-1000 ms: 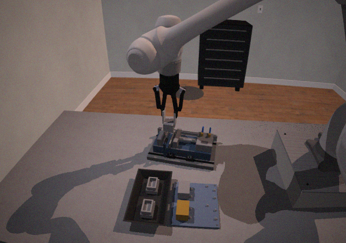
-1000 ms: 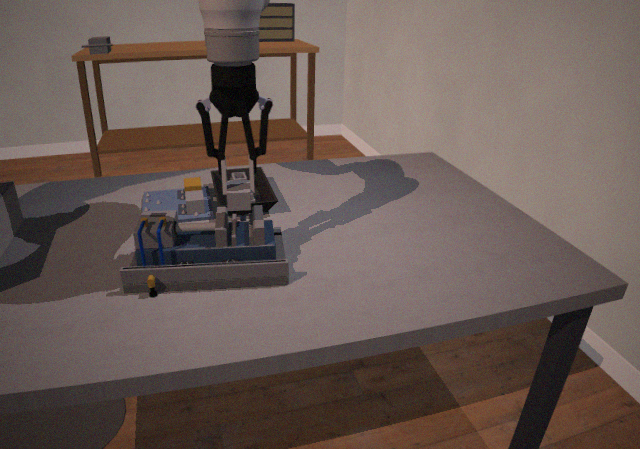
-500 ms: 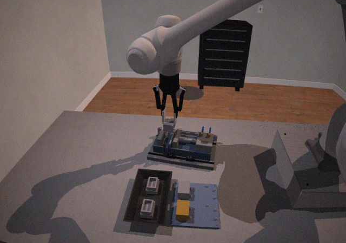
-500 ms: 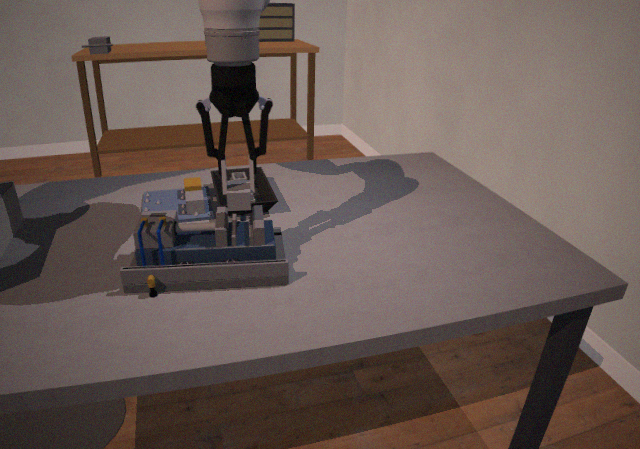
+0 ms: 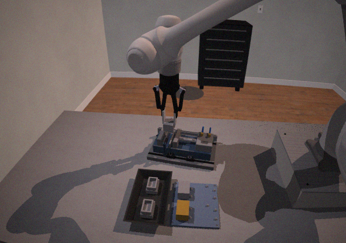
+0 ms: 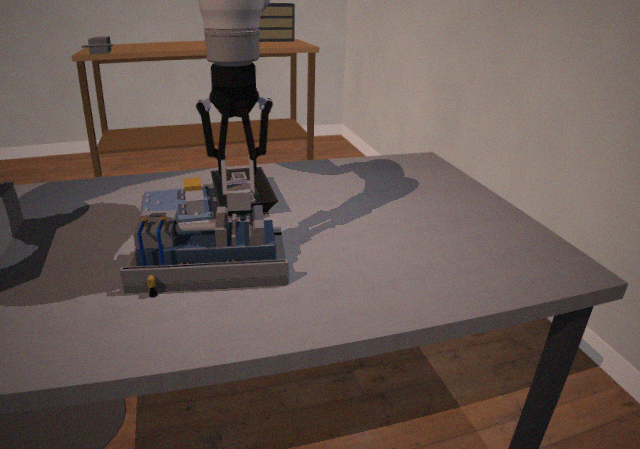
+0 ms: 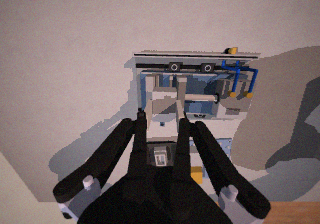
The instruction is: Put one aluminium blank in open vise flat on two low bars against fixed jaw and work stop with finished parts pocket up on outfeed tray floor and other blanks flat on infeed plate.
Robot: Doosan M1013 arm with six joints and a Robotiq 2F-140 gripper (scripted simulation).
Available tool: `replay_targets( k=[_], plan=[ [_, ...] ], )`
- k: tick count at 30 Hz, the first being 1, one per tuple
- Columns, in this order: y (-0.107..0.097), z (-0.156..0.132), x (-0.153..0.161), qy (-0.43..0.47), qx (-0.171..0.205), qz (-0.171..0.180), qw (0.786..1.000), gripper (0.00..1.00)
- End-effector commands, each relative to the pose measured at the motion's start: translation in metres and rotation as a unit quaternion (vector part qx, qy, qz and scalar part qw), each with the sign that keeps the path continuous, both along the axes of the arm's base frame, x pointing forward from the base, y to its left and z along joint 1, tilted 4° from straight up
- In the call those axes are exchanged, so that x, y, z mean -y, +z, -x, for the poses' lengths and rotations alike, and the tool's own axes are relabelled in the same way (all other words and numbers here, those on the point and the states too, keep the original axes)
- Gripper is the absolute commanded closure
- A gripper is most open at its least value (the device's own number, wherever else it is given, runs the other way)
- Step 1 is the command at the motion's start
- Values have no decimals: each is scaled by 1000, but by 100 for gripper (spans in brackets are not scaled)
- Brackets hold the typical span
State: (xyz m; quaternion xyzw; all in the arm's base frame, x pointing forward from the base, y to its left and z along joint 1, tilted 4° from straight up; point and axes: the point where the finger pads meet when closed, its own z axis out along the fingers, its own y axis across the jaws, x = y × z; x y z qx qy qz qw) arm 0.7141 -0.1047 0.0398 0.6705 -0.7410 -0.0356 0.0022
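My gripper (image 5: 169, 121) (image 6: 238, 190) (image 7: 164, 106) points down, shut on a grey aluminium blank (image 5: 168, 127) (image 6: 239, 200) (image 7: 164, 93). The blank looks about level, above the opening between the fixed jaw (image 5: 160, 138) (image 6: 257, 233) and moving jaw (image 5: 175, 139) (image 6: 221, 234) of the vise. The low bars and work stop are mostly hidden. Two finished parts (image 5: 152, 185) (image 5: 147, 207) lie pocket up in the dark outfeed tray (image 5: 130, 195). On the blue infeed plate (image 5: 202, 219) (image 6: 162, 199) are an aluminium blank (image 5: 183, 189) (image 6: 195, 207) and a brass blank (image 5: 182, 210) (image 6: 192, 183) (image 7: 197, 174).
The hose block (image 5: 204, 144) (image 7: 233, 103) stands on the vise's far end from the fixed jaw, with two upright blue hoses. Small pins stand on the infeed plate. The outfeed tray's raised walls adjoin the plate. A grey angled panel (image 5: 283, 162) stands near the arm's base.
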Motion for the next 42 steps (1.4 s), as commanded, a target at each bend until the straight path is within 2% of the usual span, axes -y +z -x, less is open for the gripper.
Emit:
replay_targets(
  k=[1,24,42],
  plan=[
    [2,-2,3,1,-1,0,1000,100],
    [1,-2,3,1,-1,0,1000,100],
    [-6,-1,3,1,-1,0,1000,100]
  ],
)
